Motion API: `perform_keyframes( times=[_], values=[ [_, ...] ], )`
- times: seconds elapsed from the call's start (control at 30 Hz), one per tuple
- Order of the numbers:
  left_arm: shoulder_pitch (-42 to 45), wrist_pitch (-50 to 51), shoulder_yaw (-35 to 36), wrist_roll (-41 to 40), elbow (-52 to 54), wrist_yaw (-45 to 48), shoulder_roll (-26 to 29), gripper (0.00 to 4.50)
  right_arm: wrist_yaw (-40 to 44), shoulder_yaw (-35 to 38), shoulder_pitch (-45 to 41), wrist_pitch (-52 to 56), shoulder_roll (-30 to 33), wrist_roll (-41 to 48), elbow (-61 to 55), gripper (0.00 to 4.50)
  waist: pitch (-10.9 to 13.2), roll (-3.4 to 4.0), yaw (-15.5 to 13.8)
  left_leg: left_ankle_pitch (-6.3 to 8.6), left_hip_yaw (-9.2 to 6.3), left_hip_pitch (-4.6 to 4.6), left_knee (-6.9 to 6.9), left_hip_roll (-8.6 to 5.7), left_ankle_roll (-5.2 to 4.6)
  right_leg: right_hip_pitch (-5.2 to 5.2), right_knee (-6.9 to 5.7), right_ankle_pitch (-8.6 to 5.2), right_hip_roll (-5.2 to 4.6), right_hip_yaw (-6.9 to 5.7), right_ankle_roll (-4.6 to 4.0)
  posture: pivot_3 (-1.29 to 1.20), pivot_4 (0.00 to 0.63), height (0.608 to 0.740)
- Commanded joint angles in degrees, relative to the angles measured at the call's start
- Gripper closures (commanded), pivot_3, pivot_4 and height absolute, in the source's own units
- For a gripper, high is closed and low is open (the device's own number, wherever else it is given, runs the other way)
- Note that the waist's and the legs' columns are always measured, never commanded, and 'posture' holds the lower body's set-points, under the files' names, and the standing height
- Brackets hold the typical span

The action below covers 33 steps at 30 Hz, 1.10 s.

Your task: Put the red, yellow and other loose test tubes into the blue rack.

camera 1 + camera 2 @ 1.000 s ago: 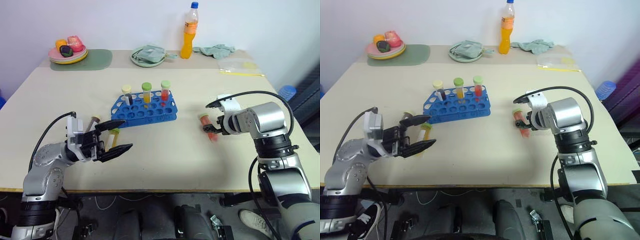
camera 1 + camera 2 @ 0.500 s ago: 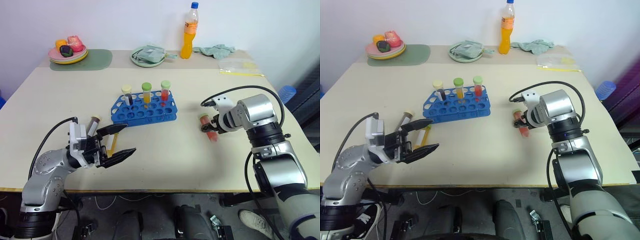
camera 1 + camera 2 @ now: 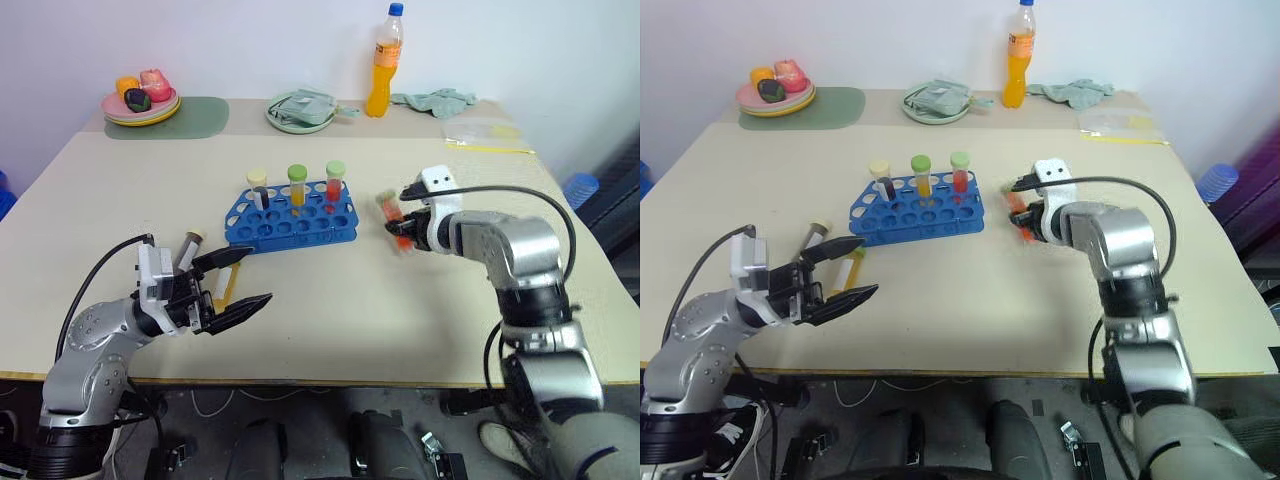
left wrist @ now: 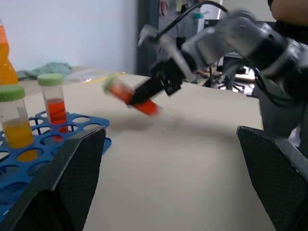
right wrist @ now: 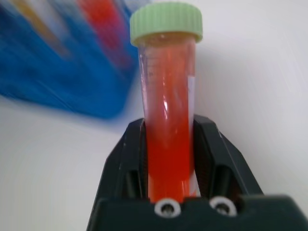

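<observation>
Red test tube (image 3: 396,222), green cap, clamped in right gripper (image 3: 404,224), lifted off table (image 3: 400,330), just right of blue rack (image 3: 290,222). Left gripper (image 3: 238,283) spread wide, holding nothing, near-left, beside two loose tubes (image 3: 205,262).

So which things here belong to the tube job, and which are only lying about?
Job: blue rack; red tube in right claw; loose tubes near open left claw.
Lying about: orange bottle, fruit plate, green cloths.
</observation>
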<state>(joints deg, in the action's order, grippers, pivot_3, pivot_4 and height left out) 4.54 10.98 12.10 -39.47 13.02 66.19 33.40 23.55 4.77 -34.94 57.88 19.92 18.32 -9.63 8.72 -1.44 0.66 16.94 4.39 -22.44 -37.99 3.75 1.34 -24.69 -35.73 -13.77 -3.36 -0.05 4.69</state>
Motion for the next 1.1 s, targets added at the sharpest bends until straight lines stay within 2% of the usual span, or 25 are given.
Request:
perform_keyframes(
  times=[0.03, 0.17, 0.27, 0.4, 0.57, 0.7, 0.87, 0.97, 1.1],
  values=[
    [3.16, -0.72, 1.48, -1.05, -3.38, 2.19, 1.25, 0.0, -1.6, 1.25, 6.0, -16.87, -5.12, -0.09, -10.93, 3.71, 0.01, 0.02, 0.13, 0.0, 0.0, 0.02, 0.0, 0.0, 0.0, 0.01, 0.01, 0.0, 0.01, 0.0, -0.01, 0.0, 0.15, 0.74],
    [6.07, -1.34, 1.44, -0.71, -7.6, 4.43, 1.58, 0.0, -2.1, -7.78, 11.23, -40.59, -11.27, -8.03, -5.19, 3.71, 0.0, 0.01, 0.86, -0.01, 0.04, 0.11, -0.06, 0.02, 0.0, 0.05, 0.01, -0.05, 0.02, 0.03, -0.1, 0.0, 0.15, 0.74],
    [6.76, -1.22, 0.95, -0.59, -8.55, 5.55, 1.53, 0.0, -4.63, -7.44, 10.89, -51.49, -18.05, -7.78, 2.62, 3.71, 0.01, 0.01, 1.69, -0.02, 0.01, 0.14, -0.05, 0.04, 0.01, 0.06, -0.05, -0.08, 0.07, 0.03, -0.14, 0.0, 0.15, 0.74],
    [7.77, -1.35, 1.34, -0.3, -10.58, 7.18, 2.22, 0.0, -3.57, -9.35, 8.85, -62.97, -20.21, -10.65, 12.04, 3.71, 0.02, 0.02, 1.7, -0.02, 0.01, 0.13, -0.05, 0.03, 0.02, 0.07, -0.12, -0.06, 0.04, 0.03, -0.1, 0.0, 0.15, 0.74],
    [6.32, -1.42, 3.06, -0.27, -11.47, 9.12, 4.89, 0.0, -2.9, -11.06, 3.08, -78.73, -21.83, -14.89, 33.91, 3.71, 0.03, 0.04, 2.06, -0.03, 0.03, 0.18, -0.05, 0.04, 0.03, 0.07, -0.15, -0.1, 0.03, 0.04, -0.18, 0.0, 0.15, 0.74],
    [4.81, -2.04, 4.32, -0.42, -12.14, 10.29, 5.79, 0.0, -4.16, -10.65, -0.88, -85.63, -22.56, -16.38, 45.69, 3.71, 0.07, 0.1, 1.98, -0.03, 0.03, 0.21, -0.02, 0.05, 0.04, 0.05, -0.24, -0.09, 0.04, 0.04, -0.17, 0.0, 0.15, 0.74],
    [2.03, -2.67, 5.74, -0.7, -10.53, 10.57, 5.99, 0.0, -5.27, -9.24, -6.11, -90.7, -22.73, -16.52, 54.99, 3.71, 0.07, 0.09, 2.01, -0.09, 0.06, 0.22, -0.04, 0.06, 0.14, 0.06, -0.27, -0.09, -0.02, 0.04, -0.19, 0.0, 0.15, 0.74],
    [1.2, -2.86, 6.38, -0.87, -10.24, 10.73, 6.06, 0.0, -5.52, -8.29, -8.27, -92.09, -22.59, -16.33, 57.82, 3.71, 0.07, 0.09, 2.04, -0.11, 0.05, 0.23, -0.04, 0.06, 0.18, 0.05, -0.31, -0.09, -0.01, 0.04, -0.2, 0.0, 0.15, 0.74],
    [0.57, -3.18, 6.58, -0.69, -10.08, 11.09, 5.67, 0.0, 0.51, -6.81, -8.23, -90.1, -23.03, -11.25, 54.02, 3.71, 0.08, 0.11, 1.98, -0.1, 0.05, 0.24, -0.02, 0.07, 0.18, 0.06, -0.32, -0.08, -0.02, 0.04, -0.17, 0.0, 0.15, 0.74]
  ],
)
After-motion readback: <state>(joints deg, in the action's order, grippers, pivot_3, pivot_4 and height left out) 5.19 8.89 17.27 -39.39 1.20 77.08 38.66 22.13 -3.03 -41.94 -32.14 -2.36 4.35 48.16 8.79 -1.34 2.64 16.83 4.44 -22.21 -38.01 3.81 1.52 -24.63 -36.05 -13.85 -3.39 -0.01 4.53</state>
